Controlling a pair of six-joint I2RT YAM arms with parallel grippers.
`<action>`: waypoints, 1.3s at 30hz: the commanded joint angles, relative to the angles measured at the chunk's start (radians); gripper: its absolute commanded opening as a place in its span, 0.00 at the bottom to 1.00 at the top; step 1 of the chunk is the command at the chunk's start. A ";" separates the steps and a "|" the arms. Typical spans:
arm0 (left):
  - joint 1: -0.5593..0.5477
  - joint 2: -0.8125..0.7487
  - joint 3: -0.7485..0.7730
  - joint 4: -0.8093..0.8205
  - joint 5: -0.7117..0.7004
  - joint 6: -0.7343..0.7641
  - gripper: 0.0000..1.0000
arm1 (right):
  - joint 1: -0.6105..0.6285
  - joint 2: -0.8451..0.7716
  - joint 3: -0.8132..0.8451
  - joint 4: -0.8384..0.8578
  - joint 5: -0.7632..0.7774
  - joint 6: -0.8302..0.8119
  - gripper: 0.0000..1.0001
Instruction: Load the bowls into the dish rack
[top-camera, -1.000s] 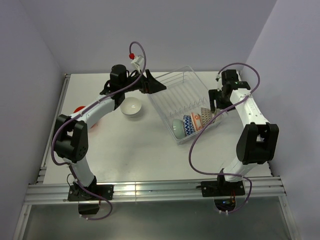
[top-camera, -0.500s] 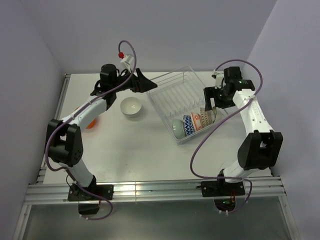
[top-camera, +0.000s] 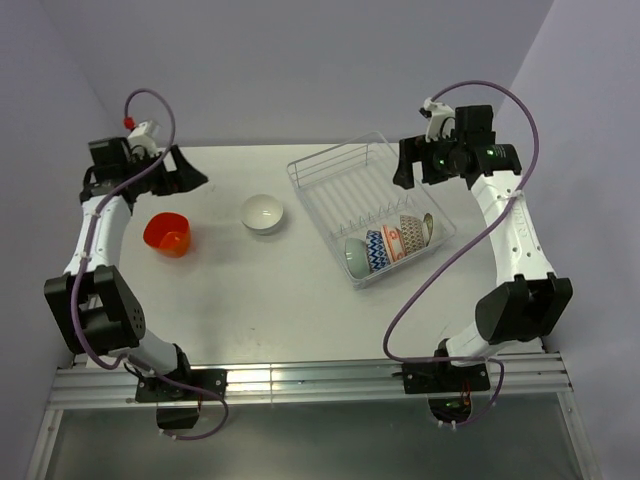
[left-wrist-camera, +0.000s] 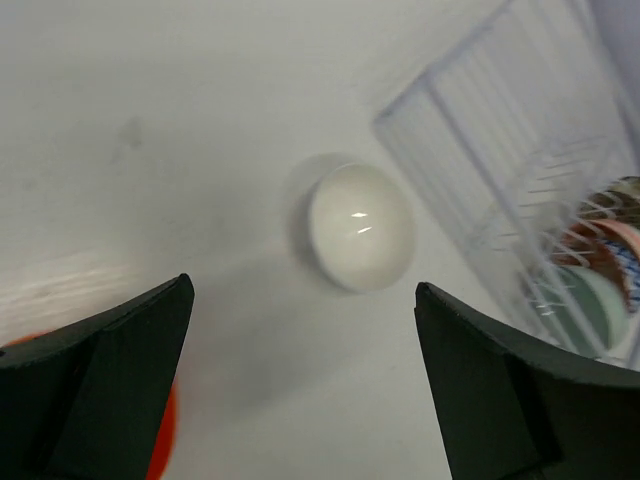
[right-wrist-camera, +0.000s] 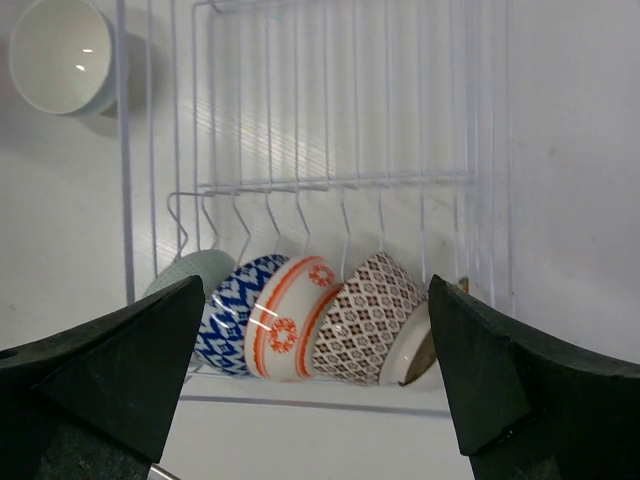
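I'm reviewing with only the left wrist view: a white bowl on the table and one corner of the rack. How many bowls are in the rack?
Observer: Five bowls stand on edge in a row at the near end of the dish rack.
Operator: What is the orange sliver at my lower left?
Observer: It's an orange-red bowl, upright on the table, left of the white bowl and apart from it.
Operator: Where is the right gripper?
Observer: The right gripper hovers open above the rack's far right side, holding nothing.
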 joint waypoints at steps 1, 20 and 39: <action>0.097 -0.057 0.035 -0.267 -0.050 0.307 0.97 | 0.050 0.042 0.072 0.060 -0.040 0.034 1.00; 0.060 0.018 -0.176 -0.355 -0.316 0.844 0.80 | 0.121 0.080 0.078 0.062 -0.028 0.115 1.00; -0.024 -0.014 -0.153 -0.260 -0.054 0.823 0.00 | 0.123 0.022 0.078 0.149 -0.111 0.198 1.00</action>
